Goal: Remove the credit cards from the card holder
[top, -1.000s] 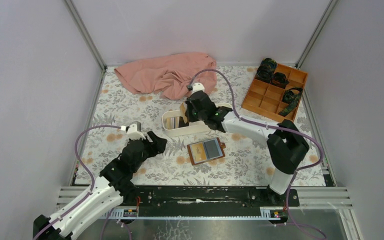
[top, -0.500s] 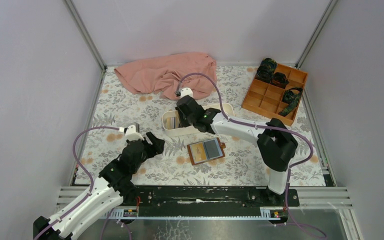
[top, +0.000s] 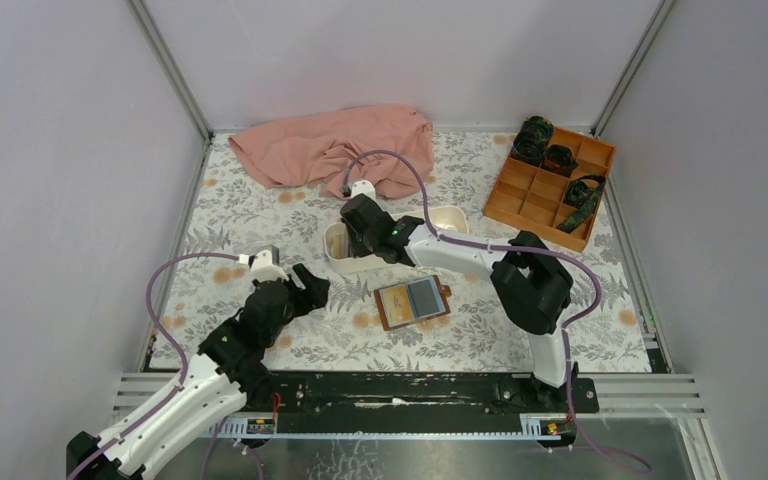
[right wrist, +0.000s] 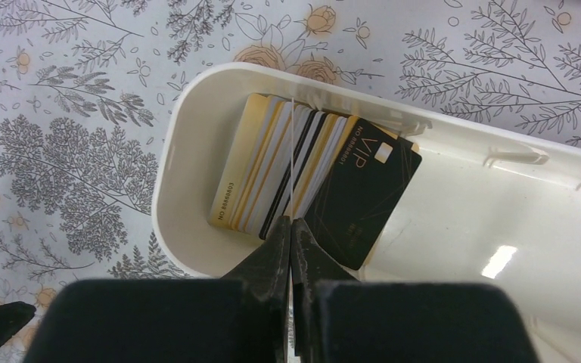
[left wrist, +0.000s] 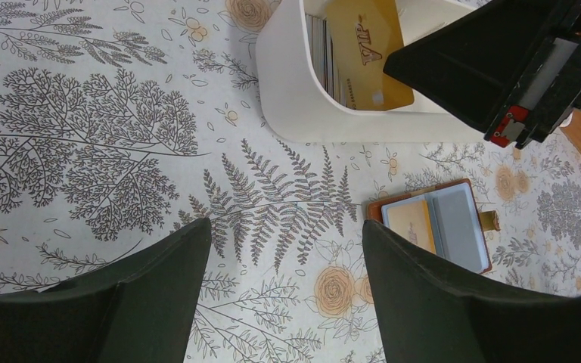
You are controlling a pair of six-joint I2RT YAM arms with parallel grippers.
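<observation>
The brown card holder (top: pixel 412 302) lies open on the floral mat, with a yellow-orange and a grey-blue card in its slots; it also shows in the left wrist view (left wrist: pixel 435 227). My right gripper (right wrist: pixel 291 223) is shut on a gold credit card (left wrist: pixel 363 53), seen edge-on as a thin line (right wrist: pixel 291 151). It holds the card upright inside the left end of the white tray (right wrist: pixel 170 174). A stack of several credit cards (right wrist: pixel 265 174) and a black VIP card (right wrist: pixel 363 197) stand in that tray. My left gripper (left wrist: pixel 286 225) is open and empty above the mat, left of the holder.
A pink cloth (top: pixel 335 145) lies at the back. An orange compartmented box (top: pixel 550 185) with dark items stands at the back right. The white tray (top: pixel 448 213) lies just behind the card holder. The right arm's purple cable loops over the tray.
My right gripper has moved left and down with the gold card, into the left end of the white tray. The left arm has barely moved.
</observation>
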